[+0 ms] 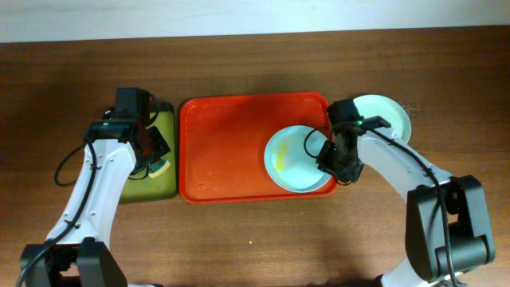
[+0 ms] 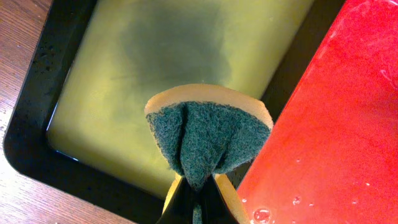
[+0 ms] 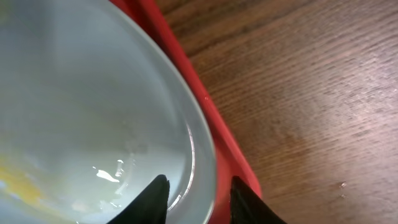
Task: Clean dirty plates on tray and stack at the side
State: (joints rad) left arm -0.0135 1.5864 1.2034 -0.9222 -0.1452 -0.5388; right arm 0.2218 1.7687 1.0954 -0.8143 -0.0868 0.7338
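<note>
A pale blue-white plate (image 1: 293,159) with a yellow smear lies at the right end of the red tray (image 1: 231,143). A mint green plate (image 1: 389,115) lies on the table beyond the tray's right end. No third plate shows. My right gripper (image 1: 339,159) is open and straddles the blue-white plate's right rim (image 3: 81,93): one finger is inside the plate, the other over the tray's rim (image 3: 221,134), with my fingertips (image 3: 198,193) apart. My left gripper (image 2: 198,202) is shut on a folded green and yellow sponge (image 2: 205,134) above the olive tray.
The olive-green tray with a black rim (image 1: 163,187) stands left of the red tray and holds a thin film of liquid (image 2: 124,74). Water drops lie on the red tray's surface (image 2: 336,124). Bare wooden table (image 3: 311,93) surrounds the trays.
</note>
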